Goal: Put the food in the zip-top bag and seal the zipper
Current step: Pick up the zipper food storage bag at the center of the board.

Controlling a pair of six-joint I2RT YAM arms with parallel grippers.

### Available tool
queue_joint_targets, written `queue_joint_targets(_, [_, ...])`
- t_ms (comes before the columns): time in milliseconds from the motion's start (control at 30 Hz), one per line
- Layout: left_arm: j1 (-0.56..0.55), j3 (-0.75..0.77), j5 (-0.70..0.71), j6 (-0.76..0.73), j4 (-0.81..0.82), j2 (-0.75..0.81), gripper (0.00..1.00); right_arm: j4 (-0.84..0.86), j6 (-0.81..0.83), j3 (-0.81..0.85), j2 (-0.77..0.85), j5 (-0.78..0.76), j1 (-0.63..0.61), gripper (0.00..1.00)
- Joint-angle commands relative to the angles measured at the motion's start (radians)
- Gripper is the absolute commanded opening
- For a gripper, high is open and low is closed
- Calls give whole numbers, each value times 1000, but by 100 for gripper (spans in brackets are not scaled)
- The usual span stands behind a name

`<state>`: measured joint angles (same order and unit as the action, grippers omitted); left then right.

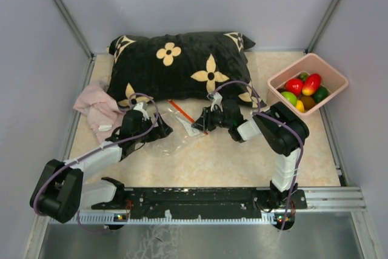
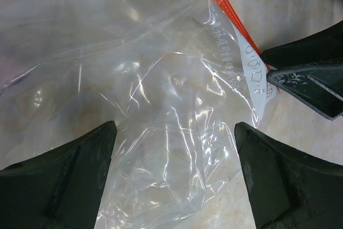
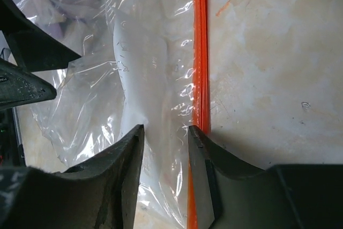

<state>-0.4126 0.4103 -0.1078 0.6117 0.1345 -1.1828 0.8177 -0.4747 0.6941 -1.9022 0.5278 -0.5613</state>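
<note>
The clear zip-top bag (image 1: 176, 134) lies crumpled on the table between my two grippers, with its red-orange zipper (image 1: 180, 111) at the far side. My left gripper (image 2: 174, 132) hovers wide open over the bag (image 2: 150, 79), nothing pinched. My right gripper (image 3: 166, 130) stands narrowly open astride the bag's mouth edge, film between its jaws and one finger beside the zipper (image 3: 200, 52). The zipper (image 2: 222, 4) also shows in the left wrist view, next to the right gripper's fingers (image 2: 305, 79). The food (image 1: 305, 89) sits in the pink bin (image 1: 334, 77) at the back right.
A black pillow (image 1: 182, 65) with cream flowers lies along the back of the table. A pink cloth (image 1: 97, 107) is bunched at the left, behind the left arm. Grey walls enclose the table on three sides.
</note>
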Motion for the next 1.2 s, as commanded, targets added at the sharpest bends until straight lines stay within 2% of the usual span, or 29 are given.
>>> queue_joint_targets(0, [-11, 4, -19, 5, 46, -20, 97, 30, 45, -6, 48, 40, -9, 41])
queue_joint_targets(167, [-18, 13, -27, 2, 58, -58, 97, 19, 57, -10, 41, 64, -28, 49])
queue_joint_targets(400, [-30, 18, -18, -4, 66, -88, 97, -39, 89, -22, 48, 34, -49, 50])
queue_joint_targets(467, [-32, 20, -20, -1, 66, -95, 96, -55, 102, -26, 54, 5, -49, 44])
queue_joint_targets(700, [-40, 43, -16, 0, 31, -61, 96, -117, 161, -36, 146, -74, -67, 2])
queue_joint_targets(1033, [-41, 203, -39, 85, -160, -15, 96, -284, 323, -39, 392, -406, -208, 0])
queue_joint_targets(1167, [-40, 210, -81, 117, -139, 16, 96, -323, 388, -39, 449, -582, -280, 0])
